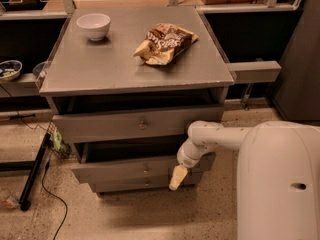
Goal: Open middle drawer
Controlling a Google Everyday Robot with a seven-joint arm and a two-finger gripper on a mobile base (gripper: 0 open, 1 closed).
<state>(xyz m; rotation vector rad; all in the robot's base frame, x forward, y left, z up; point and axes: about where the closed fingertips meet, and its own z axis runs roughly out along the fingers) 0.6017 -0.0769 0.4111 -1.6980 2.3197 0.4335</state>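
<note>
The middle drawer (115, 170) is a long flat grey front with a small round knob (146, 168) at its centre. It stands out from the cabinet, with a dark gap above it. The taller top drawer (100, 126) is above it and the narrow bottom drawer (125, 184) is below it. My gripper (176, 177), with a yellowish tip, hangs from the white arm (210, 136) in front of the right part of the middle drawer, to the right of the knob and apart from it.
On the grey cabinet top (100, 69) are a white bowl (93, 25) and a brown snack bag (165, 43). A black stand and cables (35, 171) lie on the floor at left. A shelf with a small bowl (9, 69) is at far left.
</note>
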